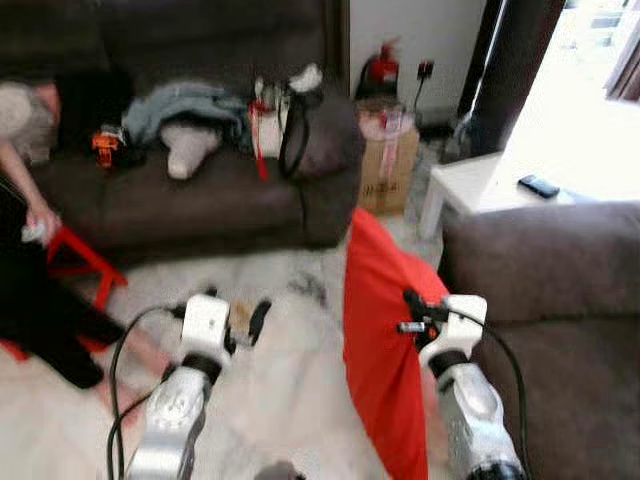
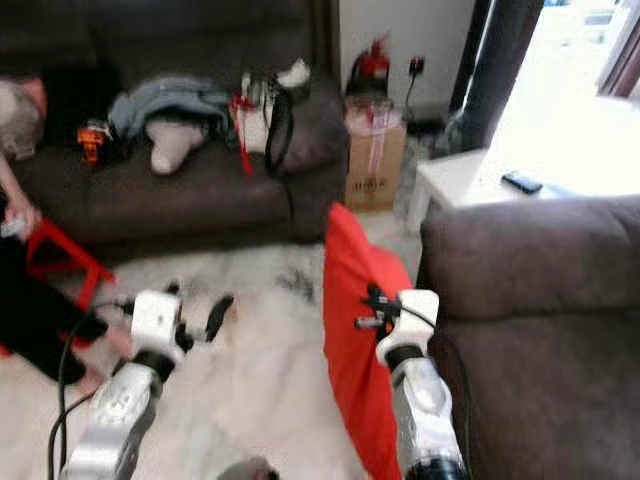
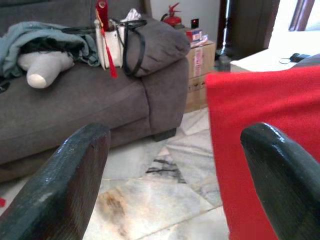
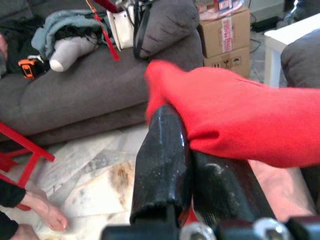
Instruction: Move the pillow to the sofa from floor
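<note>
The right hand (image 4: 175,165) has its two fingers closed together on the edge of the red pillow (image 1: 385,340), which is held up in the air at the lower centre, in front of the near sofa (image 1: 560,300). The left hand (image 3: 175,165) is wide open, holding nothing, raised above the marble floor (image 1: 270,380). A person (image 1: 30,250) bends at the left edge.

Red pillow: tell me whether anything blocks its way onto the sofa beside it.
Nothing visible does. The right gripper is shut on the red pillow, which is held up in the air in front of the near sofa. That sofa's cushions look bare. The left gripper is open beside the pillow, over the floor.
</note>
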Motion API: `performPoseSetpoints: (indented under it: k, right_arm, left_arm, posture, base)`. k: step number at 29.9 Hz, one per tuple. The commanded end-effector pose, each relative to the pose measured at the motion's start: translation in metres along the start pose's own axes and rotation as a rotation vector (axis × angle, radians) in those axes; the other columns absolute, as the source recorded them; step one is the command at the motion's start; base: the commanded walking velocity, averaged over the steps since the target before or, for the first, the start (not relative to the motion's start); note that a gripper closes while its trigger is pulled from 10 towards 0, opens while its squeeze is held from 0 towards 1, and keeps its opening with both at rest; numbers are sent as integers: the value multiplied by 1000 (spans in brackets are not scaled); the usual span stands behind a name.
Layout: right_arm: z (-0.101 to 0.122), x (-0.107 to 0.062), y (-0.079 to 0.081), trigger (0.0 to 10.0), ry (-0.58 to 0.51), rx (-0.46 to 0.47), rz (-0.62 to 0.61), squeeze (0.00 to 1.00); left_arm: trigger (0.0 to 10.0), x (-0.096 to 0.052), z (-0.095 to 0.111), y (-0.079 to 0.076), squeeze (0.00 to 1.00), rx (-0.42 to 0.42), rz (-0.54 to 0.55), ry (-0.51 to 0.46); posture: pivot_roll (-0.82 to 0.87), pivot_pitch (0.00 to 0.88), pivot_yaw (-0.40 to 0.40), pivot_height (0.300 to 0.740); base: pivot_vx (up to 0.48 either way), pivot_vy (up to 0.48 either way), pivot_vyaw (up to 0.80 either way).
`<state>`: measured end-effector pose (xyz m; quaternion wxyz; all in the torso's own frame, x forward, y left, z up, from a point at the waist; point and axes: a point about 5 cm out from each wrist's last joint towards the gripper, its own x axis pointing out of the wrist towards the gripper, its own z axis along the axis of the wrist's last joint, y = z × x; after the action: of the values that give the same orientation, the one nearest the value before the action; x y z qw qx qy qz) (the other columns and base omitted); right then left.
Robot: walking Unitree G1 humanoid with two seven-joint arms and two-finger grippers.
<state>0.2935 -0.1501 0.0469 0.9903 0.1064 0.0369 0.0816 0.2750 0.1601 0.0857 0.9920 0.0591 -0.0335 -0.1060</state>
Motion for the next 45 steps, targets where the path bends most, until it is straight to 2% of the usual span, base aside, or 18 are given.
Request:
performPoseSetpoints:
  k: [1,9,32,45]
  right_arm:
    - [22,7,2,10000,-117,-34,18,0]
    - [21,7,2,10000,-104,-26,16,0]
    - [20,8,-2,10000,-83,-30,-2,0]
    - [21,9,-10,10000,-80,-51,-24,0]
  left_arm:
    - [10000,0,0,-1,0,7,-7,-2]
    - [10000,2,0,-3,0,4,-14,-4]
    - [10000,5,1,-3,0,-4,-17,-5]
    - [10000,5,1,-3,0,-11,-30,-1]
  posture:
    - [67,41,14,740]
    - [65,53,12,740]
    - [65,85,15,740]
    - [62,94,20,740]
  base:
    - [0,0,0]
    - [0,0,0]
    - [0,0,-763]
    - [0,0,-755]
